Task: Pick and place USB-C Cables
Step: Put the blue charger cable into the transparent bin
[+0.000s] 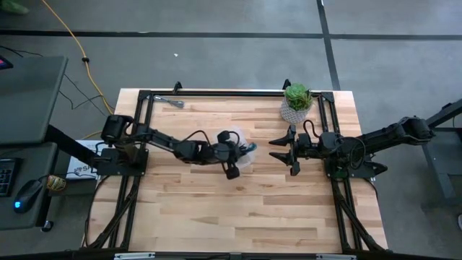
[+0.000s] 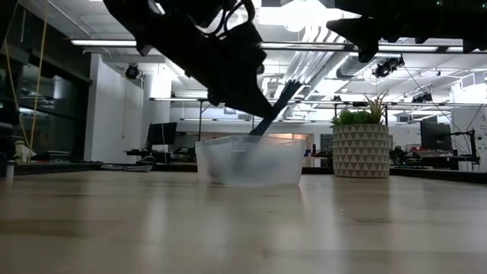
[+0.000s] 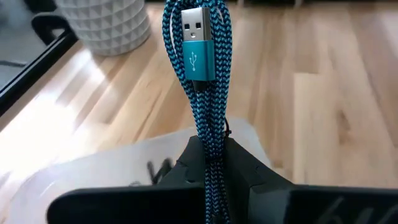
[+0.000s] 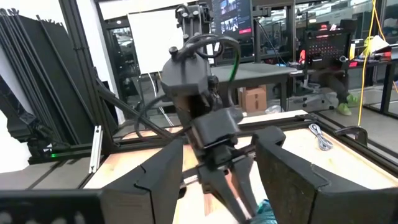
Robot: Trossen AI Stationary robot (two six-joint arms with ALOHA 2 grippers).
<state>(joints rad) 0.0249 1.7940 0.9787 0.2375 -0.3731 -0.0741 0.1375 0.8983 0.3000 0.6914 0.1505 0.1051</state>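
Near the middle of the high view, the left gripper (image 1: 240, 160) hangs over a clear rectangular plastic tub (image 2: 247, 161) on the pale wooden counter (image 1: 238, 209). Its jaws are closed tight on a teal-blue braided USB cable bundle (image 3: 202, 81). The left wrist view shows the folded strands pinched between the two dark fingers (image 3: 249, 171), and the metal plug end stands up toward the top of the frame. In the low view the cable slants from the jaws down toward the tub's opening, near centre frame.

The right gripper (image 1: 281, 149) waits right of centre in the high view, well apart from the tub, and its jaws are spread wide and hold nothing. A green plant in a white patterned pot (image 1: 296, 102) stands near the counter's upper edge, just above that gripper. A silvery grey cable bundle (image 1: 176, 102) lies near the upper left corner of the counter.
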